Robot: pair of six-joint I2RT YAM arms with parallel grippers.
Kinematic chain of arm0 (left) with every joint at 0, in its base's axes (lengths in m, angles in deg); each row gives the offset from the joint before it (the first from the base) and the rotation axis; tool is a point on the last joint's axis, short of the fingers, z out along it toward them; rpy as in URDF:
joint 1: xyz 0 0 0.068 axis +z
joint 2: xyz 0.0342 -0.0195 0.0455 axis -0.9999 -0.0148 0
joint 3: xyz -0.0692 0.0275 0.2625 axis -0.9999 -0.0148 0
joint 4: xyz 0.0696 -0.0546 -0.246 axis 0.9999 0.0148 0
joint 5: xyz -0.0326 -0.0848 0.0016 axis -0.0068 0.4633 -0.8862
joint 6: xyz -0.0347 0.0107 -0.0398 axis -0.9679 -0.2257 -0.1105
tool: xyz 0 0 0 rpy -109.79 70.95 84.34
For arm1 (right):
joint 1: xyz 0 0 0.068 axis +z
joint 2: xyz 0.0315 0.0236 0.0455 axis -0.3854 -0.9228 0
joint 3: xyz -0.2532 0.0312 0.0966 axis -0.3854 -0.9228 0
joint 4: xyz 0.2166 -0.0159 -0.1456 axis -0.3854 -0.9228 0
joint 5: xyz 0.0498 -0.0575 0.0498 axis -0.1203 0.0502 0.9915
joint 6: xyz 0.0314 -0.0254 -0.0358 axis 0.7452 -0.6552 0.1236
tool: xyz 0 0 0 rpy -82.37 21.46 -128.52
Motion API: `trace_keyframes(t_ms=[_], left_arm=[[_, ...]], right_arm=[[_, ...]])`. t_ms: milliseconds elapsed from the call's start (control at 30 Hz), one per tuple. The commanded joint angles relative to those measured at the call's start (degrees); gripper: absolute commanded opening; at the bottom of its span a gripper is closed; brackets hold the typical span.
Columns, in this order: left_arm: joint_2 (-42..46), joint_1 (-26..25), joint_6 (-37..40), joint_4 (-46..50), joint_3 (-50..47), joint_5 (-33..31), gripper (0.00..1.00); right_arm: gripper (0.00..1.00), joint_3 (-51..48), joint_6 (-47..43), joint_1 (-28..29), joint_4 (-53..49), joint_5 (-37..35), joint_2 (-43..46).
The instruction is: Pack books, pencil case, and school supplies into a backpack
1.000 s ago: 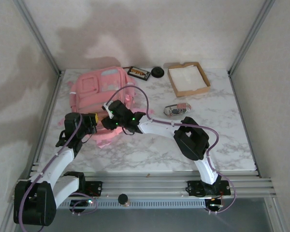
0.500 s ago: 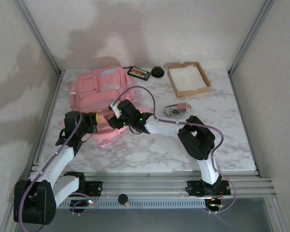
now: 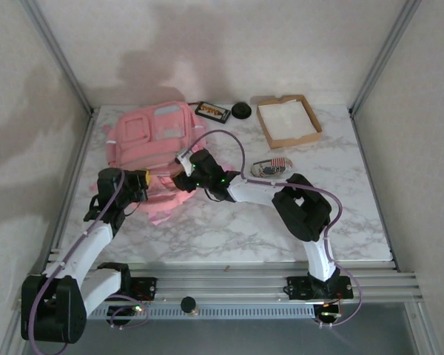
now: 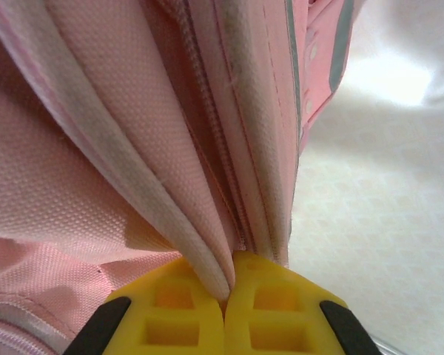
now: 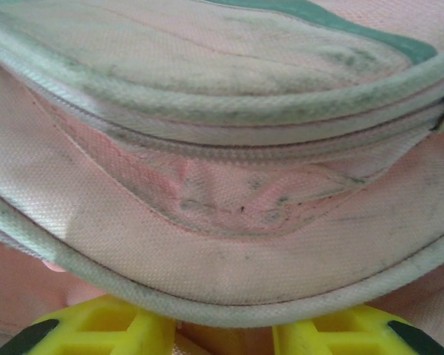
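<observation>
The pink backpack (image 3: pixel 149 140) lies flat at the table's back left. At its near edge my left gripper (image 3: pixel 138 187) is shut, its yellow fingers (image 4: pixel 177 310) pinching a fold of pink fabric (image 4: pixel 170 192). My right gripper (image 3: pixel 186 168) is at the bag's near right corner; its yellow fingers (image 5: pixel 96 329) stand a little apart with pink fabric between them, and the bag's piped rim (image 5: pixel 229 303) lies over their tips. A dark brown book (image 3: pixel 212 112) lies right of the bag's back end. The striped pencil case (image 3: pixel 271 168) rests just behind the right arm.
A shallow cardboard tray (image 3: pixel 308 118) with white lining sits at the back right. A small black round thing (image 3: pixel 241 111) stands between the book and the tray. Metal frame posts border the table on both sides.
My right gripper has moved to the right and slightly back along the bag's near edge, and the fabric there has shifted with it. The left gripper has stayed clamped in place.
</observation>
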Motion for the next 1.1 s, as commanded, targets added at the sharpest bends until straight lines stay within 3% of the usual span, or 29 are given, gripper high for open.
trace_keyframes(t_ms=[0,300,567,800,1067], left_arm=[[1.18,-0.19,-0.80,-1.49,3.04,0.23,0.00],[1.74,-1.76,-2.07,-1.65,2.92,-0.35,0.00],[2.65,-2.30,-2.36,-0.96,2.77,-0.68,0.00],[3.26,-3.78,-3.04,-1.13,2.73,-1.10,0.00],[4.65,-4.65,-3.61,-1.22,2.49,-1.06,0.00]], right_arm=[[0.37,-0.68,-1.56,2.29,5.53,2.11,0.41],[0.39,2.15,-1.62,5.81,5.07,-1.55,-2.20],[0.46,-0.44,-6.00,7.31,12.61,3.73,-0.43],[0.50,-1.17,-8.44,7.35,15.82,3.25,-1.12],[0.41,-1.44,-12.13,5.80,24.41,5.24,-3.45]])
